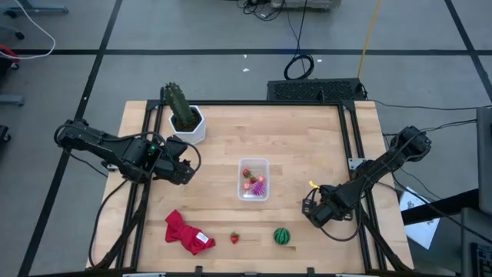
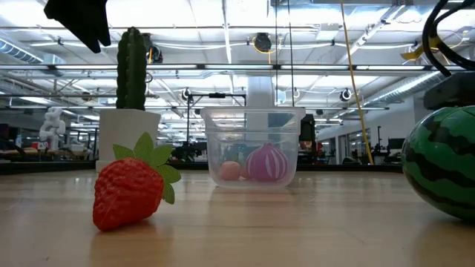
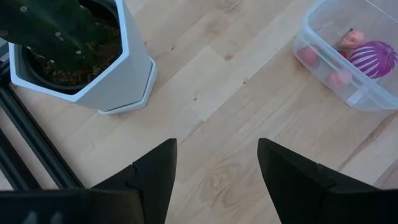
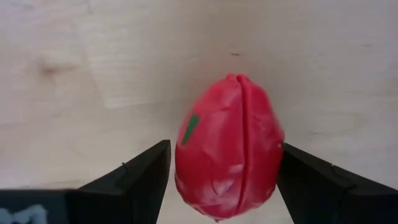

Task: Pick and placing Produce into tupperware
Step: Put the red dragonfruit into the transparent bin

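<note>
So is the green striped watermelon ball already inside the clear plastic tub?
No, the green striped watermelon ball sits on the bare wooden table, apart from the clear plastic tub.

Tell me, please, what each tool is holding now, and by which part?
The right tool has a red produce piece between its fingers but does not grip it yet. The left tool is open and holds nothing.
</note>
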